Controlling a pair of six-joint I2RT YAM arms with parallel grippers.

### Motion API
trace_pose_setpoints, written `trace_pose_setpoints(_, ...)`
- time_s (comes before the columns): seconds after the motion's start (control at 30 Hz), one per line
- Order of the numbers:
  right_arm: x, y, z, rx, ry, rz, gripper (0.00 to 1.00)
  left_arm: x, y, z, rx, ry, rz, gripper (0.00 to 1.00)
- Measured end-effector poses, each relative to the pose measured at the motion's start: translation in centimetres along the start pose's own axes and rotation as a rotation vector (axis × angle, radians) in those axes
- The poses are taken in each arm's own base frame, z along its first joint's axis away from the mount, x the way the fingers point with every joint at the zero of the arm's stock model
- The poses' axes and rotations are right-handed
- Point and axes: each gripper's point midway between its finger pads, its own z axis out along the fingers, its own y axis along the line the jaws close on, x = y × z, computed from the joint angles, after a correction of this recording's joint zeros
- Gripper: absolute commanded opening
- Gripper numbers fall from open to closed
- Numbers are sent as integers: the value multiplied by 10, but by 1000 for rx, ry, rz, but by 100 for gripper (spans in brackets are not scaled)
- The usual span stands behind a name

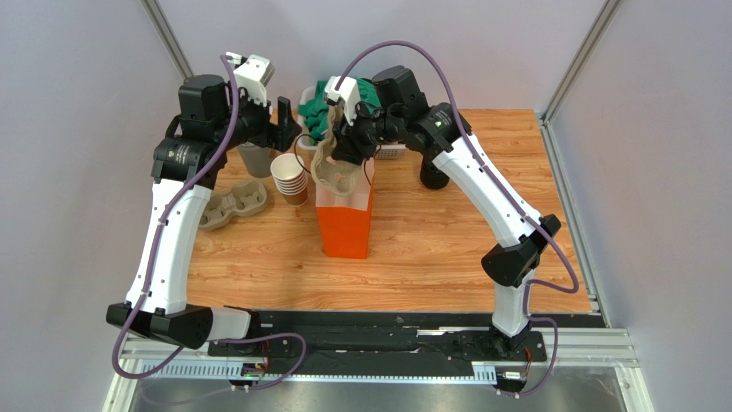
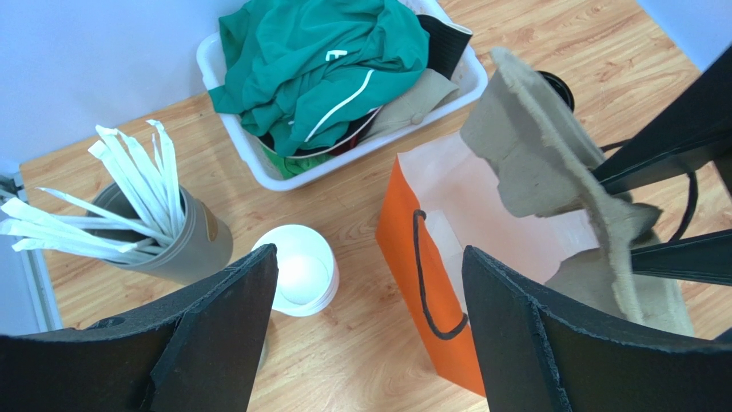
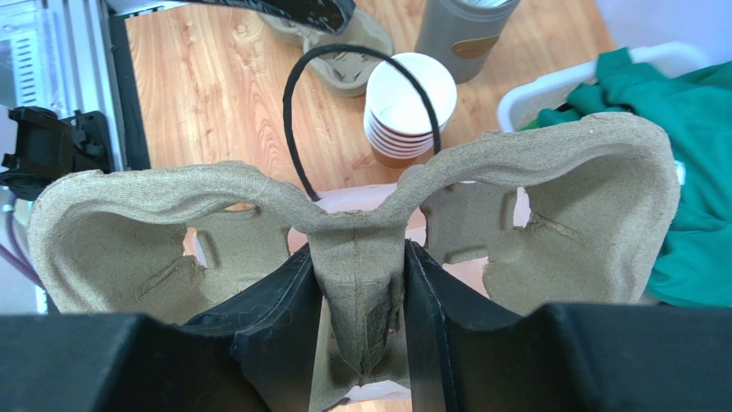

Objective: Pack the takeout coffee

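Right jaws: clenched on the centre rib of a pulp cup carrier (image 3: 356, 257), held on edge.
Cup carrier: at the open mouth of the orange bag (image 1: 345, 225) standing on the table (image 1: 430, 249).
Left jaws: released, wide apart, empty, above the stack of lidless cups (image 2: 301, 270).
Takeout coffee: not surely made out. A dark round object (image 1: 434, 176) stands behind the right arm near the white bin (image 2: 225, 64); lidded cup or lids, cannot tell.
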Motion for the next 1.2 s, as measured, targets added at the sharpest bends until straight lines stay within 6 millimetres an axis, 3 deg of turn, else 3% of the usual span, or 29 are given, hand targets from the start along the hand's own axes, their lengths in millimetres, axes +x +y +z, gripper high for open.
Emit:
trace_pose_setpoints(0.2, -10, 1, -9, 39, -16, -49, 40, 1, -1, 1, 6, 2, -2, 87)
trace_pose_setpoints(0.63, -14, -16, -1, 194, 19, -227, 39, 6, -2, 2, 24, 13, -8, 86)
trace_pose_setpoints(0.97, 24, -26, 20, 261, 161, -334, 38, 9, -5, 4, 43, 21, -20, 85)
trace_pose_setpoints(1.2, 38, -26, 26, 293, 227, -387, 38, 10, -18, 6, 115, 23, -41, 84)
